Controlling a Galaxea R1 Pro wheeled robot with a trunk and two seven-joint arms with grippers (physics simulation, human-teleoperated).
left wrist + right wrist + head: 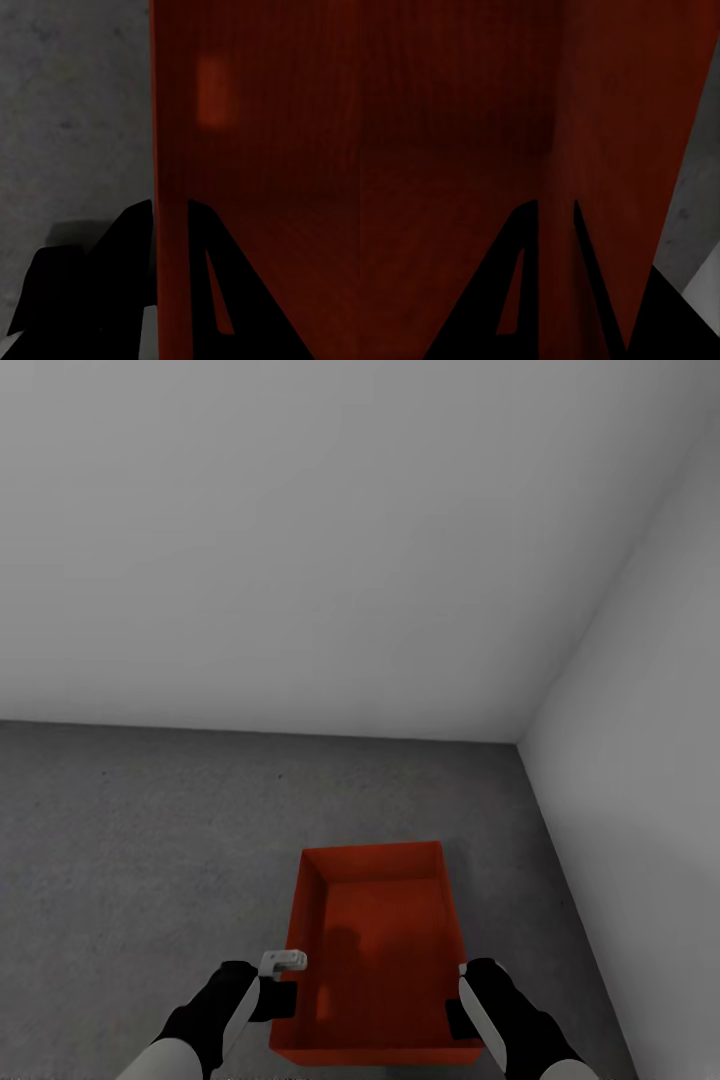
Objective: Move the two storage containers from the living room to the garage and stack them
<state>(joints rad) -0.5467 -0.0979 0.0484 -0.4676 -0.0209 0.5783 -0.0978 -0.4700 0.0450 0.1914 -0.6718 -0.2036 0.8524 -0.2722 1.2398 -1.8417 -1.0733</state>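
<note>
One red-orange storage container (385, 950), open-topped and empty, shows low in the head view over the dark grey garage floor (140, 840). My left gripper (287, 988) is shut on its left wall (171, 150), one finger (124, 247) outside and one inside. On the opposite wall (556, 135) my right gripper (460, 1000) is shut in the same way, a dark finger (521, 255) on each side. I cannot tell whether the container rests on the floor or hangs just above it.
Pale grey-white walls (330, 540) meet in a corner ahead and to the right (520, 740). The right wall (650, 780) runs close beside the container. Speckled concrete stretches away to the left and in front.
</note>
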